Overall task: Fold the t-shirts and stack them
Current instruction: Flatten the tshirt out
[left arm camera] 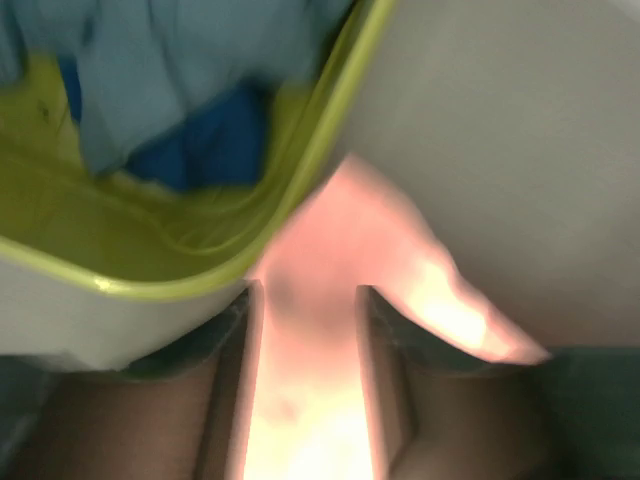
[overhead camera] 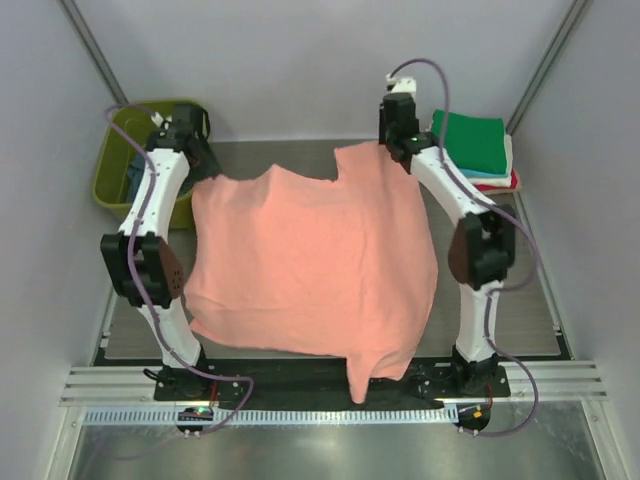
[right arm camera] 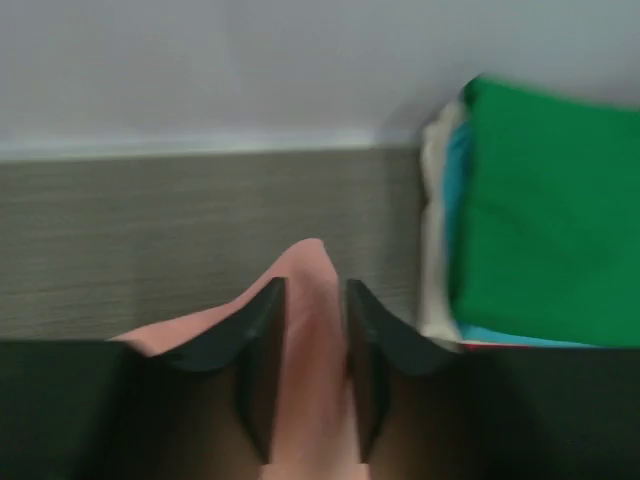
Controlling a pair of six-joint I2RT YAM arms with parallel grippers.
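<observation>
A salmon-pink t-shirt hangs spread out between my two arms above the table, one part drooping over the near edge. My left gripper is opening at its far left corner; the left wrist view shows pink cloth between the fingers. My right gripper is opening at the far right corner; pink cloth sits between the fingers there. A folded stack with a green t-shirt on top, over teal, cream and red ones, lies at the far right; it also shows in the right wrist view.
An olive-green plastic tub stands at the far left, holding blue cloth. Its rim is close to the left gripper. The grey table is bounded by white walls and a metal rail at the near edge.
</observation>
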